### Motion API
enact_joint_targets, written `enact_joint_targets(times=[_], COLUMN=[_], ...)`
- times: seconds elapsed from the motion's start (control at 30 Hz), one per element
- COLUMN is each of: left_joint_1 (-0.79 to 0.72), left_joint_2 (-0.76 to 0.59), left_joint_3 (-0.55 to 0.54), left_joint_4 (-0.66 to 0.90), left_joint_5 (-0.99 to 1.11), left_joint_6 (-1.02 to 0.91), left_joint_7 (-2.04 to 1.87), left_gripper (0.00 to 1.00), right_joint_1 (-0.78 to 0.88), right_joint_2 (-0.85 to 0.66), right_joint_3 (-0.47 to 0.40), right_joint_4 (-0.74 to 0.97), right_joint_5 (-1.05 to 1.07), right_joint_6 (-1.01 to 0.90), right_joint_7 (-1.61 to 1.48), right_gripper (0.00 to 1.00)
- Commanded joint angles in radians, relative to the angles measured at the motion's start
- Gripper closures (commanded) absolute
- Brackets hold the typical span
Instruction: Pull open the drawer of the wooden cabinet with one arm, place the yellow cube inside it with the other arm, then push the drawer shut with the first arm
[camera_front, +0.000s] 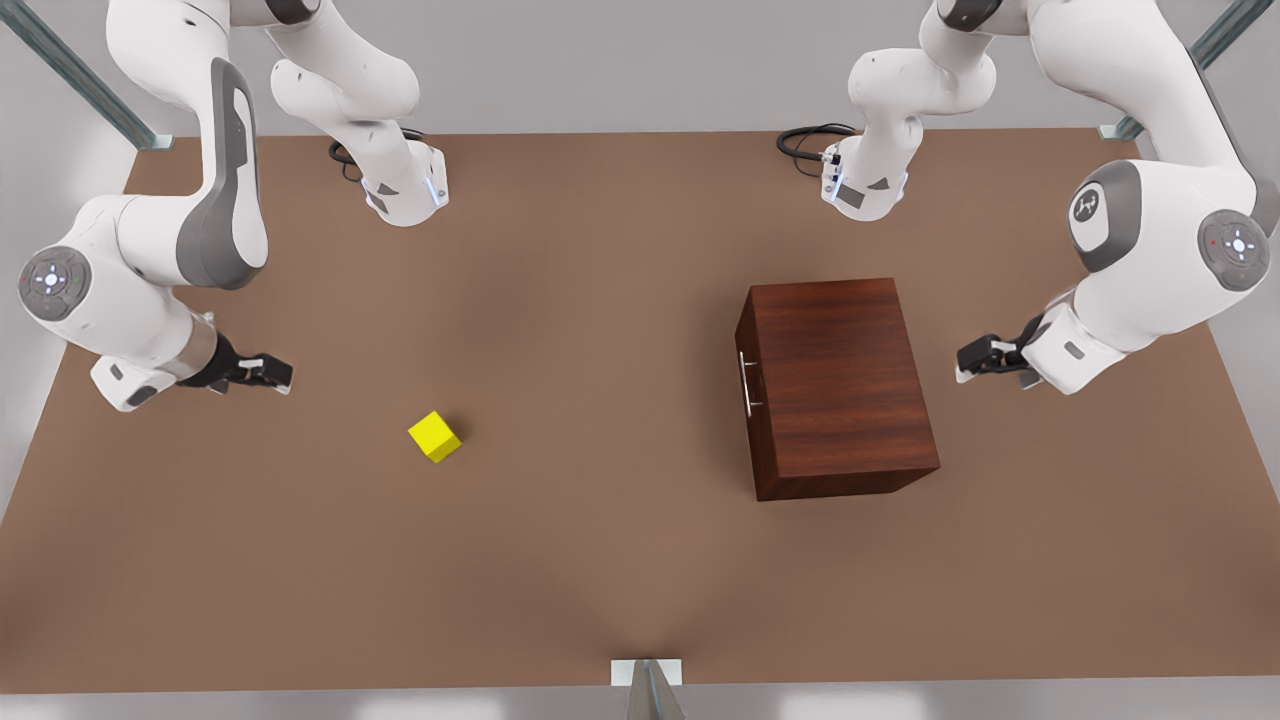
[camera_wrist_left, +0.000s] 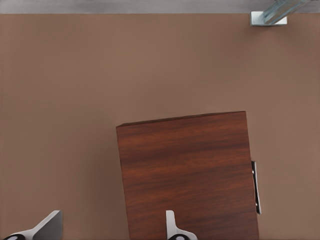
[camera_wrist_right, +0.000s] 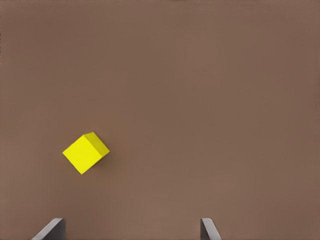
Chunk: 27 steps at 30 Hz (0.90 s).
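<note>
The wooden cabinet (camera_front: 840, 385) stands on the table toward the front view's right. Its drawer (camera_front: 744, 345) is closed and faces the front view's left, with a silver bar handle (camera_front: 747, 383). My left gripper (camera_front: 975, 358) hovers open behind the cabinet, on the side away from the handle. The left wrist view shows the cabinet (camera_wrist_left: 187, 175) from above, its handle (camera_wrist_left: 256, 186) and the gripper (camera_wrist_left: 112, 227). The yellow cube (camera_front: 434, 437) lies on the table toward the front view's left. My right gripper (camera_front: 270, 372) hangs open a short way from the cube (camera_wrist_right: 85, 152), nothing between its fingers (camera_wrist_right: 52, 229).
The brown table (camera_front: 600, 300) is bare around cube and cabinet. Both arm bases (camera_front: 405, 190) stand at the far edge with black cables. Metal frame posts (camera_front: 648, 685) rise at the near edge and the far corners.
</note>
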Motion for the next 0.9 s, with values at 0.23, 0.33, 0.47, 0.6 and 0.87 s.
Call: enact_joint_targets(times=[0.23,0.33,0.47,0.6,0.87], left_joint_1=[-0.24,-0.55,-0.731,-0.7,-0.673], left_joint_2=[0.002,0.067,0.238,0.368,0.486], left_joint_3=[-0.024,-0.024,-0.031,-0.001,0.007], left_joint_4=[-0.022,0.052,0.171,0.219,0.256], left_joint_5=[0.137,0.208,0.297,0.318,0.414], left_joint_6=[-0.07,-0.079,-0.096,0.0,0.079], left_joint_7=[-0.319,-0.71,-0.997,-1.177,-1.351], left_gripper=[0.0,0.0,0.0,0.0,0.0], right_joint_1=[0.019,0.007,0.012,0.013,0.013], right_joint_2=[0.04,0.071,0.091,0.105,0.114], right_joint_3=[-0.005,-0.006,-0.005,-0.002,0.001], right_joint_4=[0.053,0.051,0.068,0.079,0.083], right_joint_5=[-0.019,0.038,0.044,0.047,0.039], right_joint_6=[0.056,0.061,0.061,0.11,0.168], right_joint_7=[0.752,0.747,0.903,0.982,1.091], right_gripper=[0.0,0.0,0.0,0.0,0.0])
